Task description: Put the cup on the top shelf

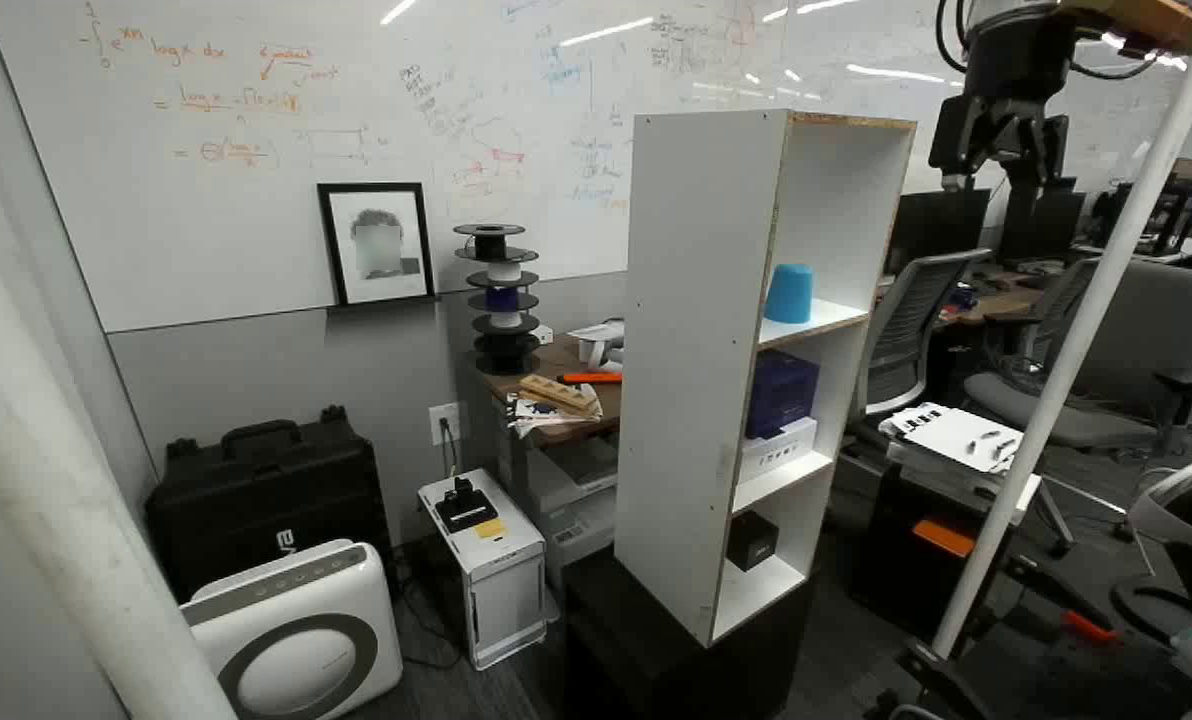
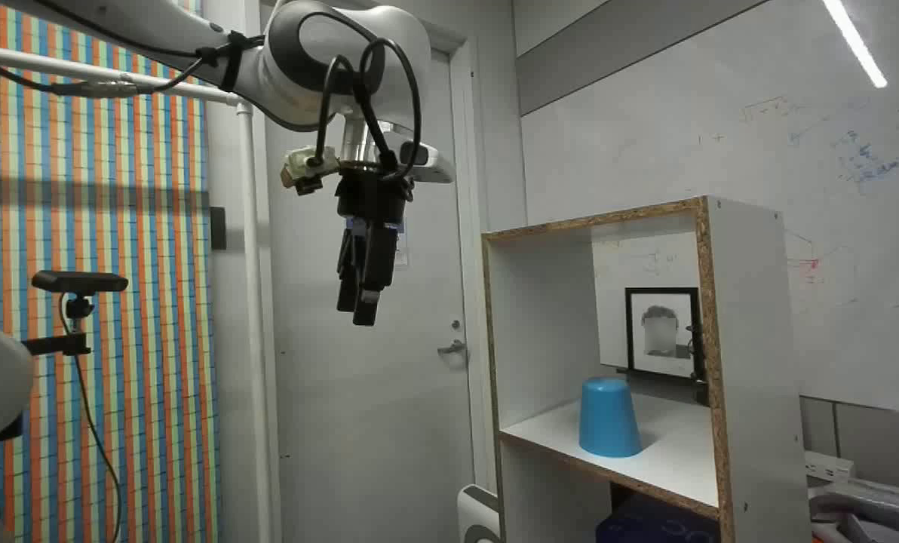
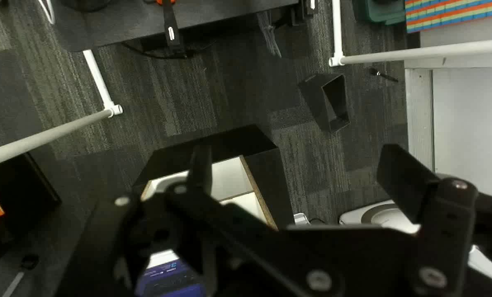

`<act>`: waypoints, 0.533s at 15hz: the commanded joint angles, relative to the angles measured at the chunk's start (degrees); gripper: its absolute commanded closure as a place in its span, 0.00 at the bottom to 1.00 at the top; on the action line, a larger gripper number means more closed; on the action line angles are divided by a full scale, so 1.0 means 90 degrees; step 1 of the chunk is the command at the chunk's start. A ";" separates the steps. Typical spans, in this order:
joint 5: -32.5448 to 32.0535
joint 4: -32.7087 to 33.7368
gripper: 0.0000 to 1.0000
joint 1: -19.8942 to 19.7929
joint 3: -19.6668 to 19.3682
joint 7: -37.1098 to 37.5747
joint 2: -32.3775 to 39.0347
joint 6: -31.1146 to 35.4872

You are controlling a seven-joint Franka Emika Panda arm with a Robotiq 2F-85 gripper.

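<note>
Gripper (image 2: 356, 311) pointing down, I am hanging in mid-air, well apart from the tall white shelf unit (image 2: 759, 354) in both exterior views. My jaws are standing wide apart, as the wrist view is showing, and they are holding nothing. The blue cup (image 2: 608, 418) is resting, narrow end up, inside the shelf unit's uppermost compartment, on the white board (image 2: 679, 456) that is forming that compartment's floor. The top shelf (image 2: 593, 220), the uppermost board, is stretching overhead, showing its rough brown edge, with a clear gap between it and the cup. One compartment down, a dark purple box (image 1: 781, 395) is sitting on a white box (image 1: 781, 450); in the compartment below that, a small black box (image 1: 753, 541) is standing. The shelf unit itself is resting on a black base (image 1: 696, 680). Behind it, a whiteboard (image 1: 206, 230) with coloured writing is stretching wide, and a framed portrait (image 1: 378, 243) is standing against that, near a stack of spools (image 1: 501, 300). In an exterior view, a grey door (image 2: 366, 422) is rising beyond me, and a striped panel (image 2: 91, 226) is showing near it. In the wrist view I am seeing dark carpet (image 3: 213, 95) below, with an open dark box (image 3: 314, 97) lying on it.
</note>
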 commanded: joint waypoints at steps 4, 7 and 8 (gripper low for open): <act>0.0027 0.0084 0.00 -0.0073 0.0056 -0.0032 -0.0017 -0.0013; -0.0634 -0.0710 0.00 -0.0084 0.0305 -0.0155 -0.0473 0.0956; -0.0876 -0.1072 0.00 -0.0088 0.0341 -0.0159 -0.0516 0.1418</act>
